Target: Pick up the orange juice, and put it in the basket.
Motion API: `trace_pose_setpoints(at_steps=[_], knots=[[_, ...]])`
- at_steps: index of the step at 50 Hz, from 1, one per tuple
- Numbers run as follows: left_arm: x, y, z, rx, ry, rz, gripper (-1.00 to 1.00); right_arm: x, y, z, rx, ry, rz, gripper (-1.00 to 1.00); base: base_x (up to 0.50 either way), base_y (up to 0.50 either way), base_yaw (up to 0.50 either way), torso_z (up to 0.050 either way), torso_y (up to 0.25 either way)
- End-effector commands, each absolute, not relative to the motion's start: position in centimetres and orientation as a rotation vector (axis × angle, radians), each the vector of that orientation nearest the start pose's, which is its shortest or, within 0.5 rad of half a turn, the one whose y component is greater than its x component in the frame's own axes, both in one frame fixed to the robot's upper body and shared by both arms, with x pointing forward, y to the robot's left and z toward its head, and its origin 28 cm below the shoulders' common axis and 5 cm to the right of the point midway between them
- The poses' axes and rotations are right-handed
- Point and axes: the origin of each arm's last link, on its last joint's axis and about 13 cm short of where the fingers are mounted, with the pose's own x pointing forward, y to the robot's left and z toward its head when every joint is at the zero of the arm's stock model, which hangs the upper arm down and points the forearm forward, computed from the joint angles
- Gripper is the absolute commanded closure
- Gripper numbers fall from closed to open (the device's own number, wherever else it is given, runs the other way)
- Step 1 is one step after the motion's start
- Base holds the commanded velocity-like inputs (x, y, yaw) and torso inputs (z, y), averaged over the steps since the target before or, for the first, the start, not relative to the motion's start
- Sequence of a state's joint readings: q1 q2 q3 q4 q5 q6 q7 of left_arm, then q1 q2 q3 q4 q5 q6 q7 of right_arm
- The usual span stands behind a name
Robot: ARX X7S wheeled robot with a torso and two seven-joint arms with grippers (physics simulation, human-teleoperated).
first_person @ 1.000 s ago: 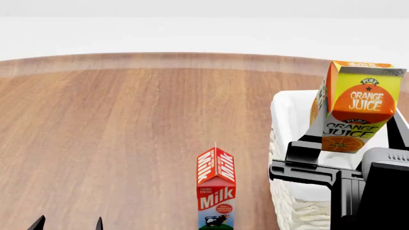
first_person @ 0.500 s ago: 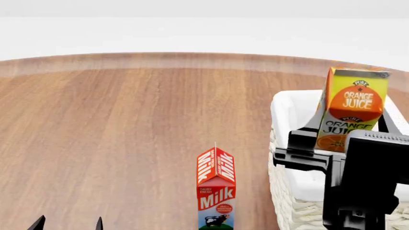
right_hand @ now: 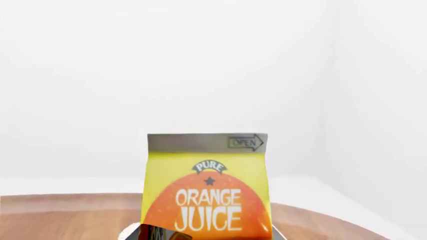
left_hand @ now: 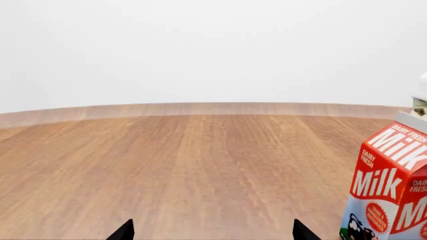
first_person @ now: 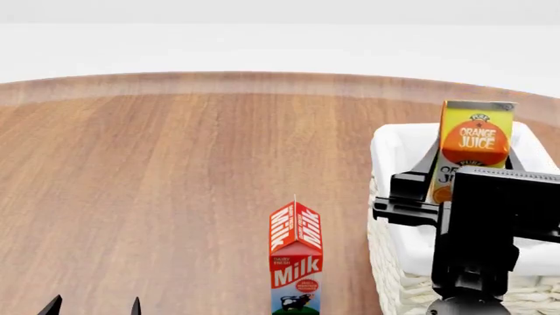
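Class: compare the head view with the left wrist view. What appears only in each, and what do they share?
Only the head view shows the orange juice, held by the right tool over the basket. Both show the blank white wall above the table's far edge, but only in the left wrist view does it fill the upper half. Both show the wooden table, the upright Milk carton and the left tool, its tips apart.

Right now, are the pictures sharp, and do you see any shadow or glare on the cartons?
Head view: sharp; the orange juice lettering reads clearly, no glare; the right arm hides its lower part. Left wrist view: the milk carton is crisp but cut by the frame edge. Right wrist view: the print is sharp, the background nearly blank white.
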State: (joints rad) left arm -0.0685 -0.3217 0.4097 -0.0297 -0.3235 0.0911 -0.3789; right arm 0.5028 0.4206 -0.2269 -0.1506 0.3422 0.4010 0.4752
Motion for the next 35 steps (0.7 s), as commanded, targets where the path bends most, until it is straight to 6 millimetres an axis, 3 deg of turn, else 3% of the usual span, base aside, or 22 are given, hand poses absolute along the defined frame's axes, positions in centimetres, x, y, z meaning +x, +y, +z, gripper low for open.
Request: trace_pose_setpoints(at_steps=[1,35], knots=[[21.1,20.5,1.3,0.000,0.000,0.000,-1.00,30.9,-15.0,14.8,-0.196,-0.198,-0.282,1.00,0.00,0.00,0.00,0.010,0.000],[21.1,20.5,1.3,0.000,0.000,0.000,-1.00,33.4,-16.1,13.8,-0.173,-0.135,-0.357,1.00,0.00,0.00,0.00,0.000,0.001]])
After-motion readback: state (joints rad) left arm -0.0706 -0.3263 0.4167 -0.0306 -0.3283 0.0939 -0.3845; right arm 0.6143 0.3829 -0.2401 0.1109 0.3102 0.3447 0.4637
